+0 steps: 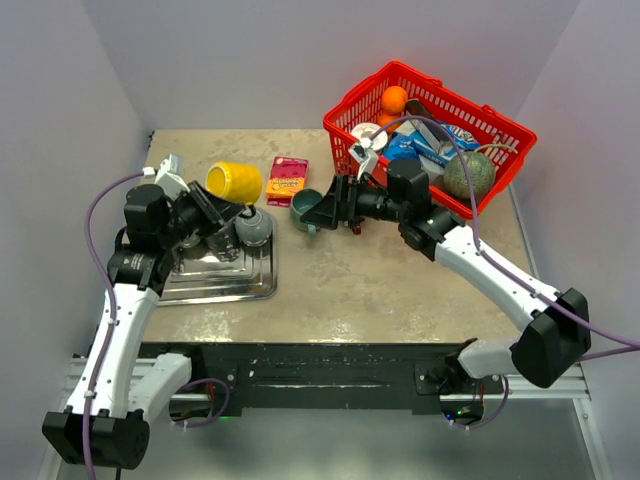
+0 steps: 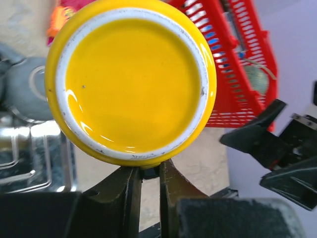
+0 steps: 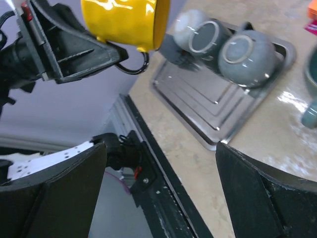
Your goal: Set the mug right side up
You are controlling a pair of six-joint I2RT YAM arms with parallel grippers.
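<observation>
A yellow mug (image 1: pixel 235 182) hangs above the back left of the table, tipped on its side. Its white-ringed base (image 2: pixel 131 82) faces the left wrist camera. My left gripper (image 2: pixel 150 171) is shut on the mug's dark handle, just below the base. From the right wrist view the yellow mug (image 3: pixel 124 22) is in the air over the table, its handle loop pinched between the left fingers (image 3: pixel 106 52). My right gripper (image 1: pixel 325 205) stands wide open at mid-table with nothing between its fingers (image 3: pixel 161 148).
A metal tray (image 1: pixel 250 285) lies at front left with upside-down grey mugs (image 3: pixel 246 52) in it. A green mug (image 1: pixel 308 208) sits by the right gripper. A pink packet (image 1: pixel 287 178) lies behind. A red basket (image 1: pixel 430 130) of groceries stands at back right.
</observation>
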